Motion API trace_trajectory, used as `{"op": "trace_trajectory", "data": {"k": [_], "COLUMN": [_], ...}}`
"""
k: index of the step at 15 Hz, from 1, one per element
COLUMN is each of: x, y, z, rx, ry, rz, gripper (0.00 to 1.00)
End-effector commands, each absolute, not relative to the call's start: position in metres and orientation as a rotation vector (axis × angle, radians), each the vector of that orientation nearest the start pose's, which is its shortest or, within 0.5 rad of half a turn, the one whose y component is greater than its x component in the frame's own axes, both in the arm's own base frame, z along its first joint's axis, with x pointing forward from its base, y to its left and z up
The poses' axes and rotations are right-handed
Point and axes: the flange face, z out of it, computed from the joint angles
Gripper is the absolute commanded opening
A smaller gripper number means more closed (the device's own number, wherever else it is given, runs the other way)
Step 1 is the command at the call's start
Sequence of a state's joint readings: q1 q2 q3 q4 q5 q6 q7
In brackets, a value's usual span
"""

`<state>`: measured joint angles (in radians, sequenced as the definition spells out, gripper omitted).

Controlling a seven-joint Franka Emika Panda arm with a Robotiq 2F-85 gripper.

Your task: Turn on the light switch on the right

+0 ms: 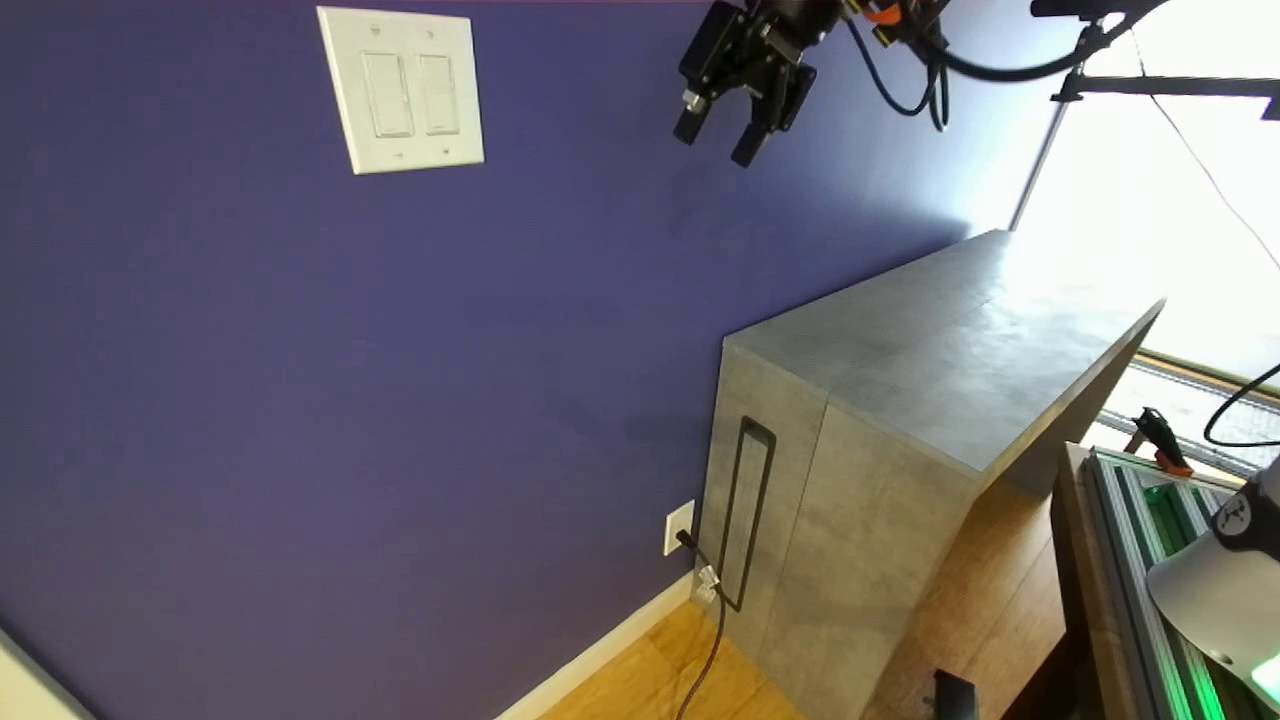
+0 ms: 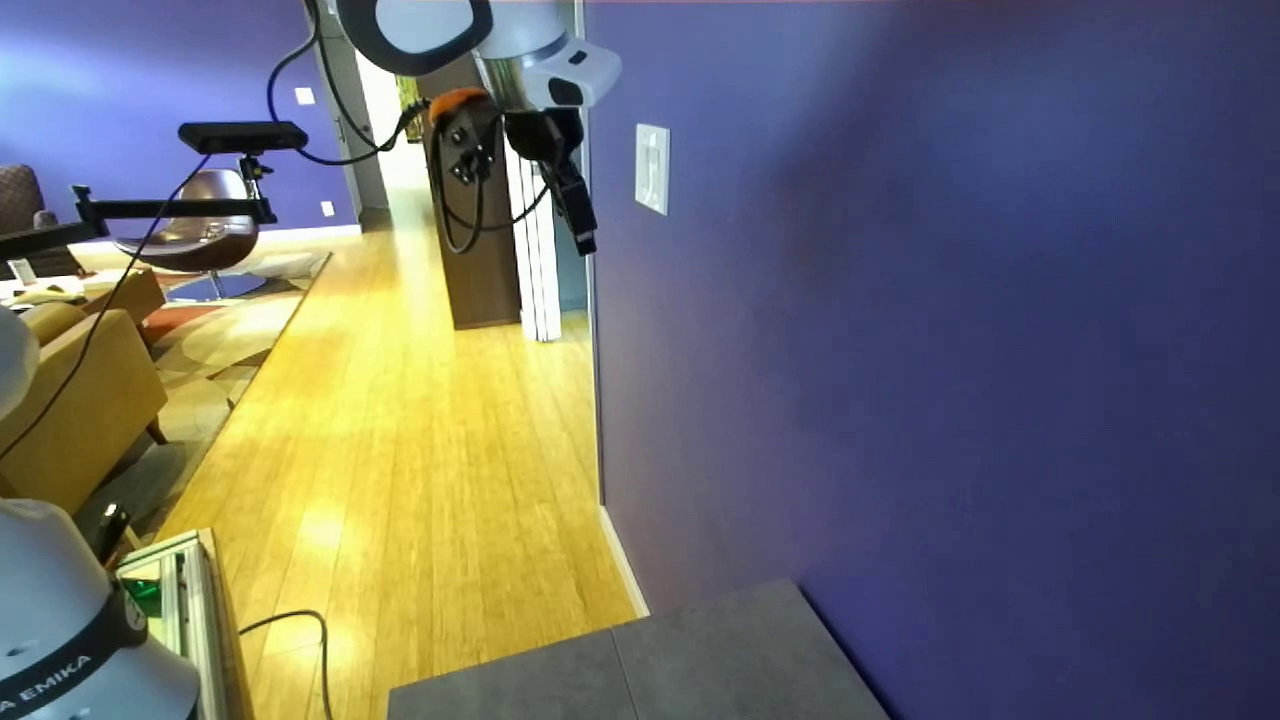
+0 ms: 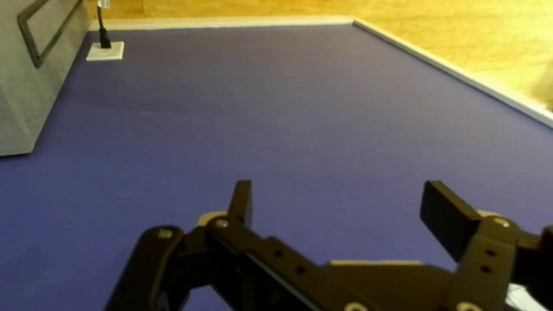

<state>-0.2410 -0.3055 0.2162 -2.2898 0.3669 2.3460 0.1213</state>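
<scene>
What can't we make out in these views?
Right-hand rocker paddle: tilt too small to judge, both exterior views.
Gripper: gap hidden by side-on angle in an exterior view.
White patch: partly behind the gripper, cut by the bottom edge, wrist view; possibly the switch plate.
Cable tag: print blurred, cut off by top edge, wrist view.

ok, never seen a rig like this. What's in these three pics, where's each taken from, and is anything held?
It's one robot arm, ending in a two-fingered claw. Two pictures come from cameras outside the robot; the third is from a camera on its wrist, behind the claw. On the purple wall, a white plate holds a left switch and a right switch; the right one is the target. Lower down, a cord is plugged into an outlet beside a grey table against the wall. The claw is open and holds nothing; it's apart from the plate.
</scene>
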Motion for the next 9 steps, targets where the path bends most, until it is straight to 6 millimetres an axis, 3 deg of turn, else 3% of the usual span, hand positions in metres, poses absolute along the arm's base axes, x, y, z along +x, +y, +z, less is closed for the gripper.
{"op": "trace_trajectory", "data": {"k": [1, 9], "x": [0.4882, 0.4916], "y": [0.0001, -0.0014], "z": [0.5148, 0.5065], "rx": [-2.795, -2.790], "ry": [0.491, 0.492], "rz": [-0.490, -0.481], "gripper": [1.00, 1.00]}}
